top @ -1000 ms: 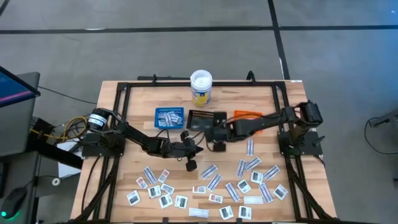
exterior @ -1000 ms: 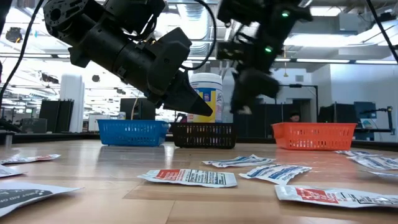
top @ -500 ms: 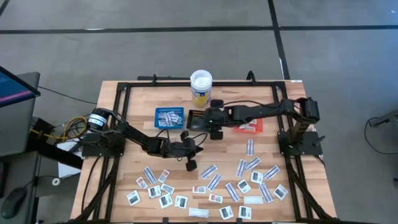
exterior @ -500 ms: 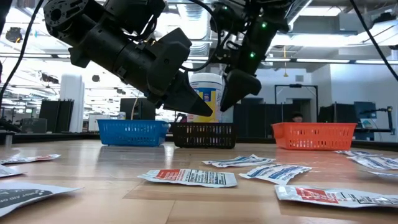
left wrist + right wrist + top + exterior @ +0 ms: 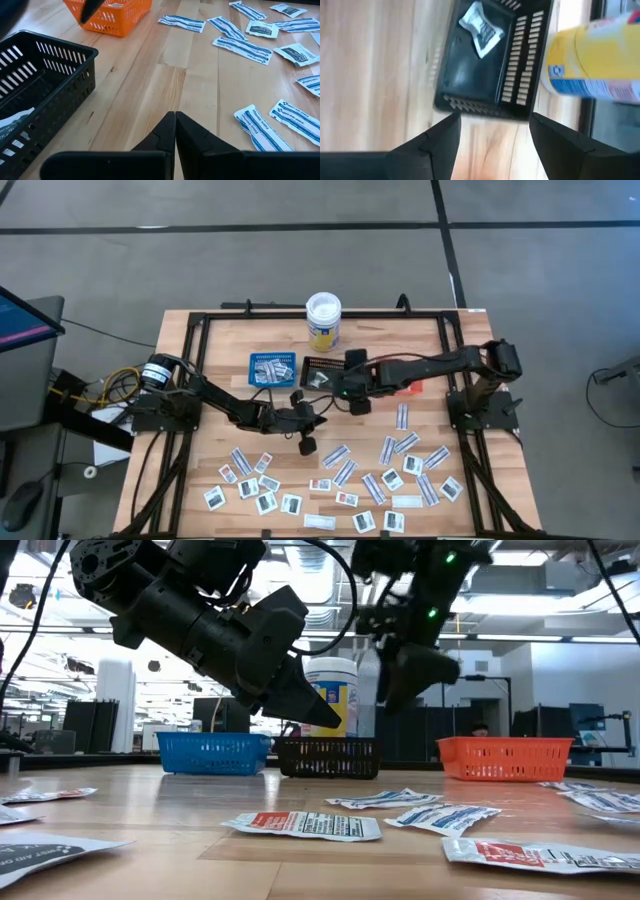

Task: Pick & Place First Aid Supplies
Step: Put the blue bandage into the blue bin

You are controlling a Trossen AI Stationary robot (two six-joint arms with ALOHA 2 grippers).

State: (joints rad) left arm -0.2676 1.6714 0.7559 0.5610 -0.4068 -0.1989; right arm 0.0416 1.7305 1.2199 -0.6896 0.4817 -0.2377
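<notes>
Many small flat first aid packets lie scattered on the near half of the wooden table. One squarish white packet lies inside the black tray, which also shows in the high view. My right gripper hangs open above that tray's right end, holding nothing. My left gripper is shut and empty. It hovers above bare wood just near of the black tray, pointing slightly down.
A blue tray holding packets stands left of the black one. An orange tray stands to its right, partly under my right arm. A white-lidded yellow tub stands behind them. A black frame borders the table.
My right gripper has swung from beside the orange tray toward the far edge over the black tray, then drawn back a little and risen. It has opened and let go of a packet, which now lies in the black tray.
</notes>
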